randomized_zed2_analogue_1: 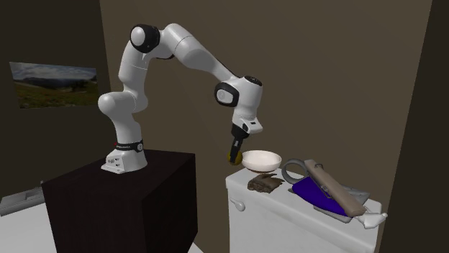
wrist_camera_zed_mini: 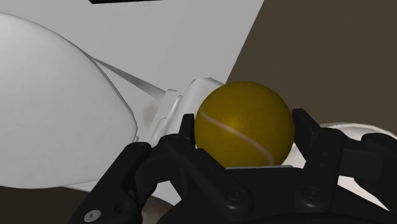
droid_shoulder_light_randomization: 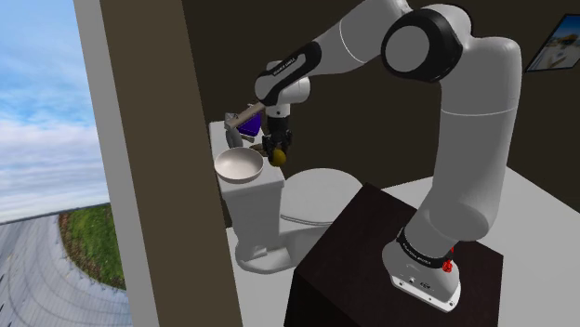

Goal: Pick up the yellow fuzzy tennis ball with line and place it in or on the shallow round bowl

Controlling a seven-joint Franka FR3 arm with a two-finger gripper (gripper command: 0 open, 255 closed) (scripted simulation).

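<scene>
Fingers (wrist_camera_zed_mini: 187, 130) of the black gripper (droid_shoulder_light_randomization: 275, 151) are clamping the tennis ball (wrist_camera_zed_mini: 243, 124) from both sides, so the ball is hanging in the air rather than lying on anything. It is showing as a dull yellow sphere with one pale curved seam line; no fuzz is showing on its skin. The bowl (droid_shoulder_light_randomization: 239, 165) is sitting on the lid of the toilet tank (randomized_zed2_analogue_1: 288, 212), a shallow round dish, smooth and off-white, with its hollow facing up. In the shoulder view the ball is hanging just beside the bowl's rim, toward the right and slightly higher; in the second exterior view the bowl is lying just to the ball's right. By my reading, the ball is not yet over the hollow, so a short sideways carry toward the bowl is coming before any release.
</scene>
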